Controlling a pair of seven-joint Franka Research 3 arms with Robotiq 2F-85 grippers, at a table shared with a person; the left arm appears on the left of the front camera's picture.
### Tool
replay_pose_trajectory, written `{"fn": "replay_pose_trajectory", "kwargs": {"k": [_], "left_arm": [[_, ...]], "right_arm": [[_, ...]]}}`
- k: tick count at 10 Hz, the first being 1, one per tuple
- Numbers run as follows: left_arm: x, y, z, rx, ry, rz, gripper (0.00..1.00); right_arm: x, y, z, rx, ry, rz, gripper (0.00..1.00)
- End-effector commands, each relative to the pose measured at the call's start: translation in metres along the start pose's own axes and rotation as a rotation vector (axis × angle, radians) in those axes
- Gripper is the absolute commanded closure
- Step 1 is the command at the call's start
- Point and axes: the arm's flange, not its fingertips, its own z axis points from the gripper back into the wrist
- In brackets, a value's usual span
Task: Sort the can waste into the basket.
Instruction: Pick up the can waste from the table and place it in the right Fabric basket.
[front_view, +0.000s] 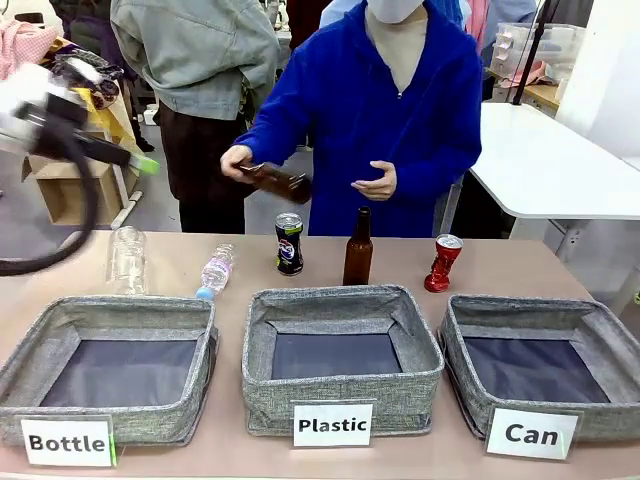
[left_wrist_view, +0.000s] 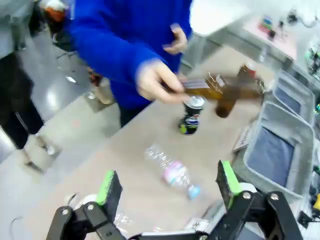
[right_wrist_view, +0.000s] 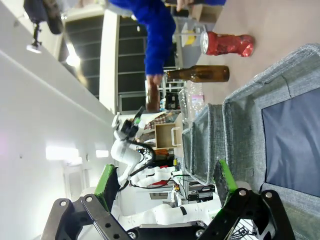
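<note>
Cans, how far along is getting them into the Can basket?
Done: nothing yet; the Can basket holds no cans. In hand: nothing, both arms' jaws are open and empty. Left: the black can and the red can, both standing on the table outside it.

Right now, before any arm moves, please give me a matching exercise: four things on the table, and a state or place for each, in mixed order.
Things: 1 black can; 2 red can; 3 plastic bottle with blue cap; 4 basket labelled Can.
States: a lying on its side; b empty; c standing, pinched at the waist; d standing just left of the upright brown bottle.
Pairs: 1-d, 2-c, 3-a, 4-b.
</note>
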Motion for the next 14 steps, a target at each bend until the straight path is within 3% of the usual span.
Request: {"fn": "replay_pose_trajectory", "kwargs": {"k": [1,2,4,8,11,14], "left_arm": [[-0.026,-0.014,0.117,0.140,-0.106,0.069,0.00],[-0.048,-0.019,0.166,0.205,-0.221,0.101,0.00],[-0.092,-0.039,0.221,0.255,-0.340,0.134,0.00],[-0.161,-0.045,0.249,0.219,-0.398,0.197,0.00],[-0.152,-0.032,0.238,0.193,-0.357,0.204,0.00],[-0.096,-0.025,0.184,0.146,-0.242,0.177,0.00]], "right_arm": [[0.001,0.002,-0.001,0.017,-0.002,0.010,0.00],[0.001,0.002,-0.001,0.017,-0.002,0.010,0.00],[0.001,0.002,-0.001,0.017,-0.002,0.010,0.00],[0.001,0.002,-0.001,0.017,-0.002,0.010,0.00],[0.001,0.002,-0.001,0.017,-0.002,0.010,0.00],[0.001,0.002,-0.001,0.017,-0.002,0.010,0.00]]}}
